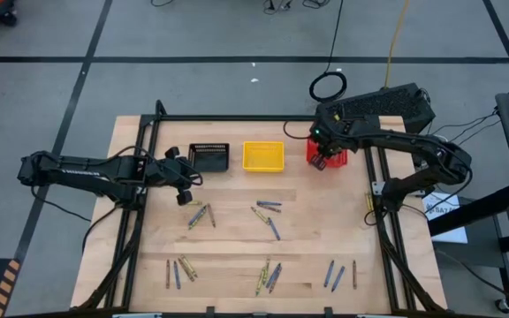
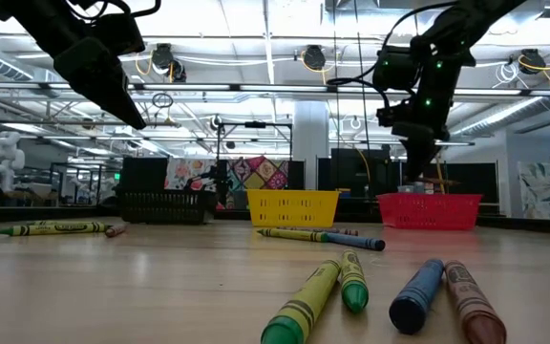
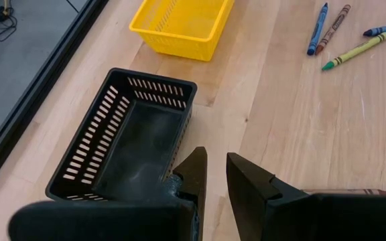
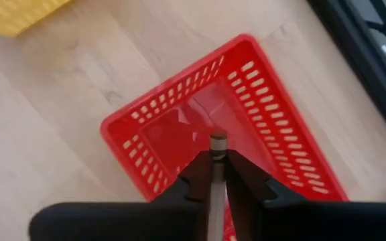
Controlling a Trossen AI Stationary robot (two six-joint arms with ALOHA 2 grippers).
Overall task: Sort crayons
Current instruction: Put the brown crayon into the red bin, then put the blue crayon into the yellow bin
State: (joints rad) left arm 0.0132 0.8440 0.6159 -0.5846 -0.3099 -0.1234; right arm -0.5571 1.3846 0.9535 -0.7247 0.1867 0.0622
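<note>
Right gripper (image 4: 216,175) hung over the red plastic mesh basket (image 4: 273,87) at the table's far right, fingers pinching a brownish-red crayon stick (image 4: 217,181) upright above its inside. Left gripper (image 3: 214,177) hovered beside the black mesh basket (image 3: 92,144), fingers slightly apart, nothing between them. Yellow mesh basket (image 1: 262,156) sat between the two. Remaining loose crayons (image 1: 268,212) lay scattered over the pale wooden table (image 1: 237,238).

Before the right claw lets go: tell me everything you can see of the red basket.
The red basket is a small rectangular tub of glossy red plastic, with slotted mesh walls and a solid floor. It stands upright on the wooden table near the far right corner, right of the yellow basket. It looks empty. The right claw hangs directly above it, gripping a brownish crayon pointed into it. Nothing visibly touches the basket besides the table.
</note>
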